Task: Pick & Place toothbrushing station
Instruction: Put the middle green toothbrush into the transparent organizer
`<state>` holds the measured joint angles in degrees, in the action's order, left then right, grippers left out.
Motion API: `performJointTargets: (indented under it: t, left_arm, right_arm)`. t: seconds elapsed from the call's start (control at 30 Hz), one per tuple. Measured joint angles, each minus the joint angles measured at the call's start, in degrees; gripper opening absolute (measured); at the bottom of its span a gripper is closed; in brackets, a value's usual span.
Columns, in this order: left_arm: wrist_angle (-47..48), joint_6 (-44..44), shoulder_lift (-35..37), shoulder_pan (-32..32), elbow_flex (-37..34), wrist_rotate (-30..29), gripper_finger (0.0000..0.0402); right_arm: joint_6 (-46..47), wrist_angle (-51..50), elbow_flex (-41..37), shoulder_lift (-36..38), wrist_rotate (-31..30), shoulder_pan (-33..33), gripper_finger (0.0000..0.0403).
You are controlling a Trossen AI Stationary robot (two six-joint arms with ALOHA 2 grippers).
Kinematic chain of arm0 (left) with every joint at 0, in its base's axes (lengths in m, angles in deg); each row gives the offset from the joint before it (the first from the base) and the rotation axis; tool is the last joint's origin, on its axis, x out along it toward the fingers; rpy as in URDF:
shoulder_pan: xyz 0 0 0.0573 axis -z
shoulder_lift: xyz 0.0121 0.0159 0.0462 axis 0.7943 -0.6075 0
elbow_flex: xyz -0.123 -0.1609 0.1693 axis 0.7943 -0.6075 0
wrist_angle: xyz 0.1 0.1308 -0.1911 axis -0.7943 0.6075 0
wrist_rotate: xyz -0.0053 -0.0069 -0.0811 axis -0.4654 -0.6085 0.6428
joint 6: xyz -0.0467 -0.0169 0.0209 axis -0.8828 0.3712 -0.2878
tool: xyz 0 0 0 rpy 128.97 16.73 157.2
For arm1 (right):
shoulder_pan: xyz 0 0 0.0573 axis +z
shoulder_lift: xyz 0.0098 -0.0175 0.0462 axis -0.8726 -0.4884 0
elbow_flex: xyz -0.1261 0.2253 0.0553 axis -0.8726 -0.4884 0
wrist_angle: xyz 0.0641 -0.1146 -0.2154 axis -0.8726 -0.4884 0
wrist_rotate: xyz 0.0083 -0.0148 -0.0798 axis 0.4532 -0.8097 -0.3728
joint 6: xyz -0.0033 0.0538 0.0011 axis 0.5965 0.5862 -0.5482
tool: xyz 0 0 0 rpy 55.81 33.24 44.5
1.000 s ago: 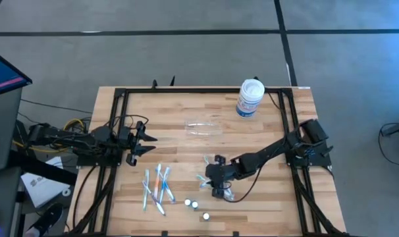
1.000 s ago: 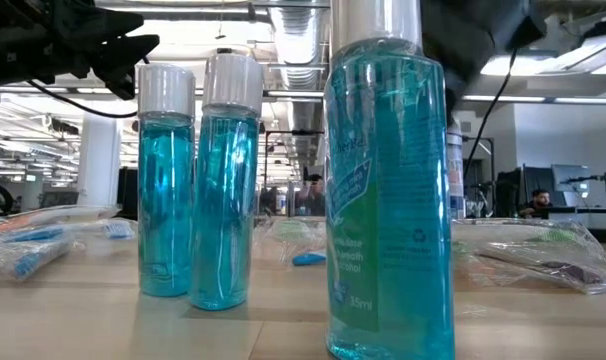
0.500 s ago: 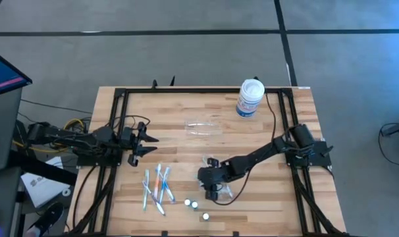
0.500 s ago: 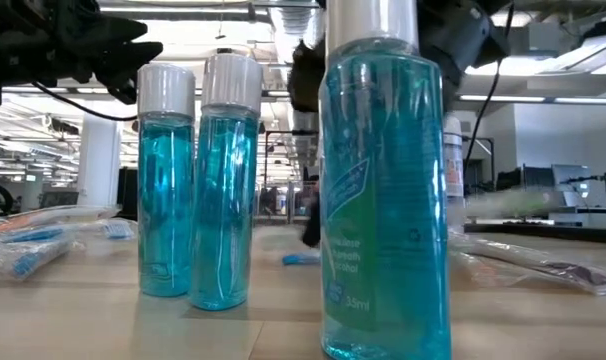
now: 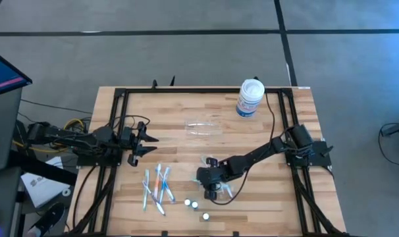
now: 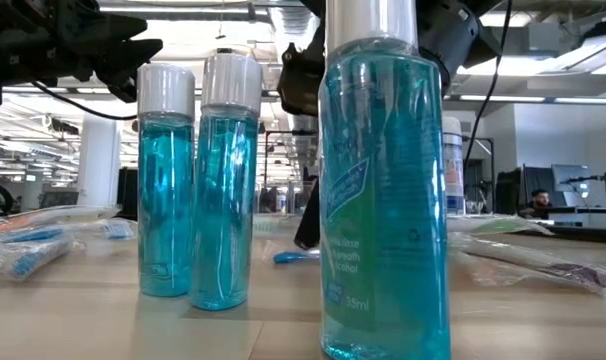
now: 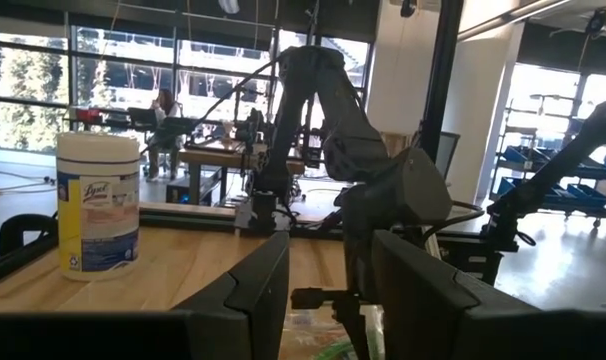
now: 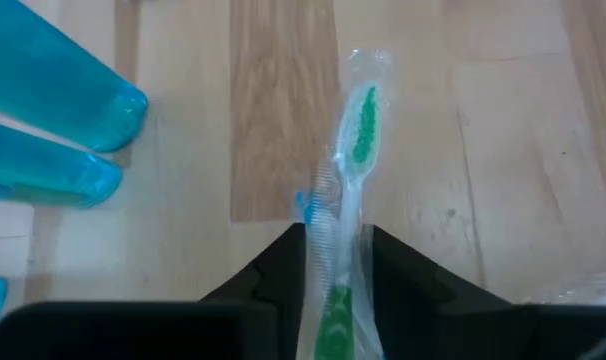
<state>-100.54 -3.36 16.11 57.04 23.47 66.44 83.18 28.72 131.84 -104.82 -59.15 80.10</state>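
Note:
The toothbrushing station [image 5: 203, 127], a clear plastic organizer, rests on the table's middle, far from both grippers. My right gripper [image 5: 210, 179] is low over the table's near middle, closing on a green toothbrush in a clear wrapper [image 8: 349, 170]. In the low view it [image 6: 305, 225] shows behind the front bottle. My left gripper [image 5: 147, 141] waits open and empty at the table's left side, and its two fingers also show in its wrist view [image 7: 328, 300]. My right gripper has the wrapped toothbrush's handle [image 8: 335, 262] between its two fingers, not yet pinched. The fingers lie along the brush. The green head end [image 8: 361, 122] sticks out past the fingertips over the wood. I cannot tell whether that end touches the table.
Three blue bottles with white caps [image 5: 195, 205] stand near the front edge, close to my right gripper, and fill the low view [image 6: 383, 180]. Several wrapped toothbrushes [image 5: 157, 187] lie at the near left, more [image 5: 222, 192] under the right gripper. A white jar [image 5: 250, 97] stands at the far right.
My right gripper has moved a little toward the table's left edge and come down behind the front bottle. The right arm has stretched farther over the table. My left arm has kept still.

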Motion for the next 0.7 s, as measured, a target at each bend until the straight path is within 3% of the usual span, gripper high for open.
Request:
performJointTargets:
  t: [0.23, 0.7]
  left_arm:
    - [0.0, 0.0, 0.0, 0.0, 0.0, 0.0, 0.0140]
    - [0.0, 0.0, 0.0, 0.0, 0.0, 0.0, 0.0140]
  right_arm:
    - [0.0, 0.5, 0.0, 0.0, 1.1, 0.0, 0.0011]
    - [-1.9, -1.3, 1.7, 2.0, 1.0, 0.0, 0.0014]
